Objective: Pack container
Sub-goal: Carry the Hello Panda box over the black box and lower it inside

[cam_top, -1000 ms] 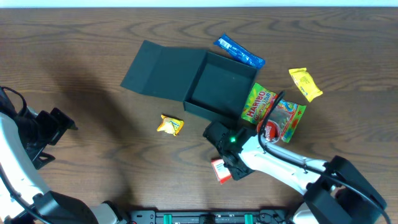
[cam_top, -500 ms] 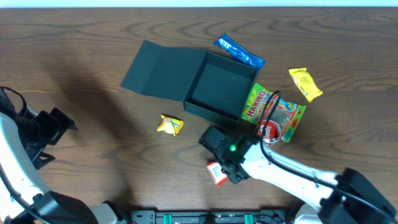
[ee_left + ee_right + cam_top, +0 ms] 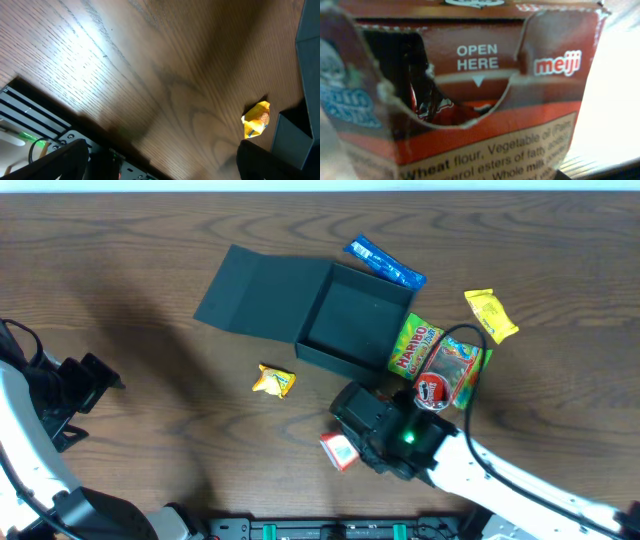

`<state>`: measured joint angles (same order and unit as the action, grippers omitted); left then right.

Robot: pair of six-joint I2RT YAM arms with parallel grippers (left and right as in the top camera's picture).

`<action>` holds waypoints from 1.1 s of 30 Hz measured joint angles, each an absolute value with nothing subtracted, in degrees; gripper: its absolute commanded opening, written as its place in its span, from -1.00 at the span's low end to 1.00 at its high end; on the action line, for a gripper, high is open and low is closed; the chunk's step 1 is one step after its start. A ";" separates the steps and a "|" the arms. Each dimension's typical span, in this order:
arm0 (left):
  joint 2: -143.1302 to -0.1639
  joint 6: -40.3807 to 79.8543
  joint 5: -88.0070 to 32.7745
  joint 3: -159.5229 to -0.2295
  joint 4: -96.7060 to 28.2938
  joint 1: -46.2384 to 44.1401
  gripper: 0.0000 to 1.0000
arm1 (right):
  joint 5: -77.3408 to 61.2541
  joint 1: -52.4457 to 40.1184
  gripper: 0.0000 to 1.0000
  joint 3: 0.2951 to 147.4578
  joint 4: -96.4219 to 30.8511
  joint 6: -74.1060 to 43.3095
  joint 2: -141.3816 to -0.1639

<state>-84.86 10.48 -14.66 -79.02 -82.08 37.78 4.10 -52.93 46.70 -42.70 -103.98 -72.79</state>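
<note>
The container (image 3: pixel 355 325), a dark square box, lies open at the table's middle with nothing inside and its flap lid (image 3: pixel 260 290) folded out to the left. Below it my right gripper (image 3: pixel 350 442) is shut on a small red-and-white carton (image 3: pixel 335 452). That carton (image 3: pixel 470 100) fills the right wrist view, showing a torn "OPEN HERE" flap and hiding the fingers. My left gripper (image 3: pixel 160 162) hangs open over bare wood at the far left, holding nothing.
A yellow-orange sweet (image 3: pixel 273 381) lies left of the carton. A blue packet (image 3: pixel 385 265) touches the container's far corner. A green Haribo bag (image 3: pixel 415 345) and a red-green bag (image 3: pixel 455 370) lie at its right, with a yellow packet (image 3: pixel 490 313) beyond.
My right gripper has swung a little to the left with the carton in it, and its jaws have narrowed on it. The left arm has not moved.
</note>
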 measured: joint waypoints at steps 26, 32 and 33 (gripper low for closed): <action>-84.86 10.48 -14.63 -79.02 -82.06 37.78 0.90 | 3.97 -36.91 -0.18 80.31 -53.17 -37.76 -85.65; -84.86 10.48 -14.66 -79.02 -82.08 37.78 0.91 | 4.21 -34.92 -0.20 87.74 -57.30 -21.19 -97.03; -84.86 10.48 -14.66 -79.02 -82.06 37.78 0.91 | 4.73 -34.44 -0.23 88.95 -57.43 -18.76 -99.00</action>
